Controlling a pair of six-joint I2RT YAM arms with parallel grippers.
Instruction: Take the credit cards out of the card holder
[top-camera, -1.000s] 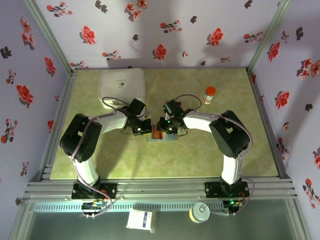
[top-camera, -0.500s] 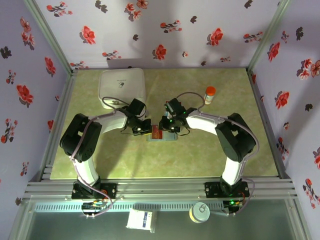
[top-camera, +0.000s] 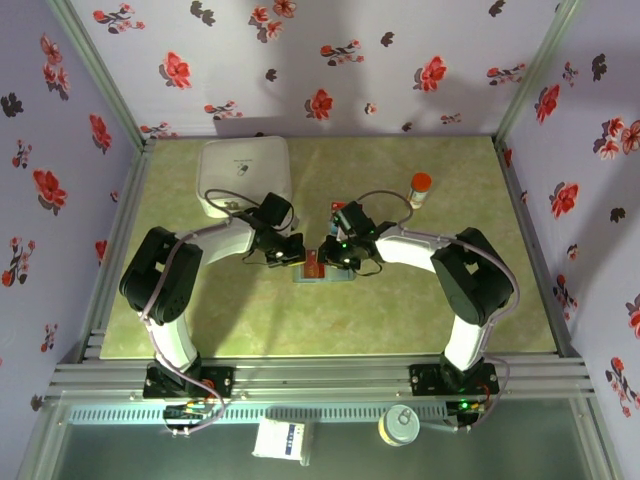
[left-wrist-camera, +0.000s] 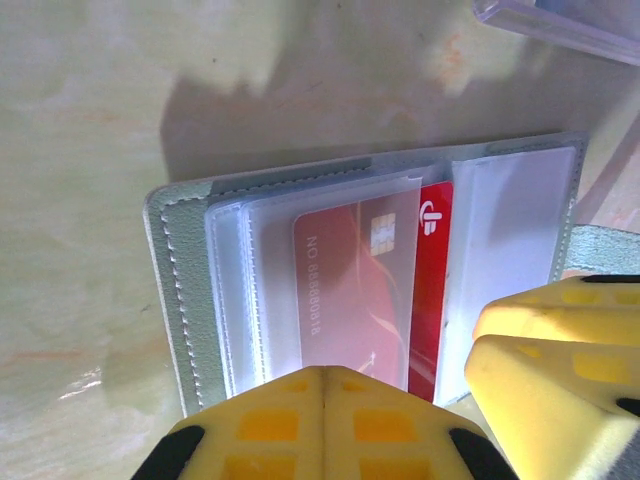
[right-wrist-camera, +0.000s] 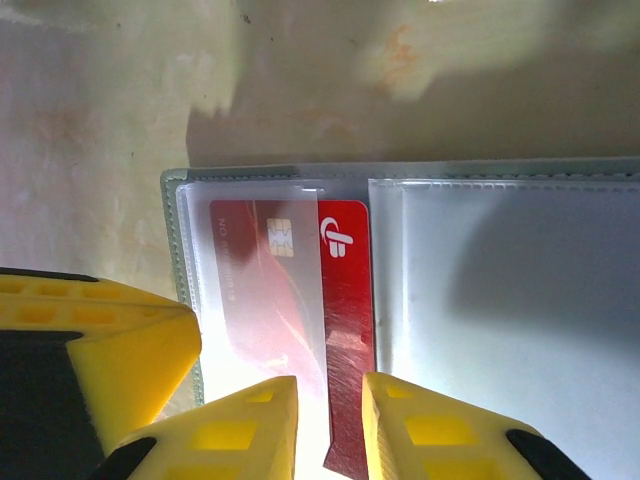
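Card holder: the small flat grey-green two-panel card holder lies open on the pale green surface, between the two claws.
Card: a red-orange plastic card sits in the clear sleeve of one panel. It is partly out, with a bare red strip showing toward the hinge.
Left claw: the left claw has its yellow fingers pressed together, tips at the edge of the panel that carries the card.
Right claw: the right claw is narrow, with the red strip in its gap — whether it pinches the card I cannot tell.
Behind: a white rounded square box and a small orange-capped bottle — both well apart from the holder.
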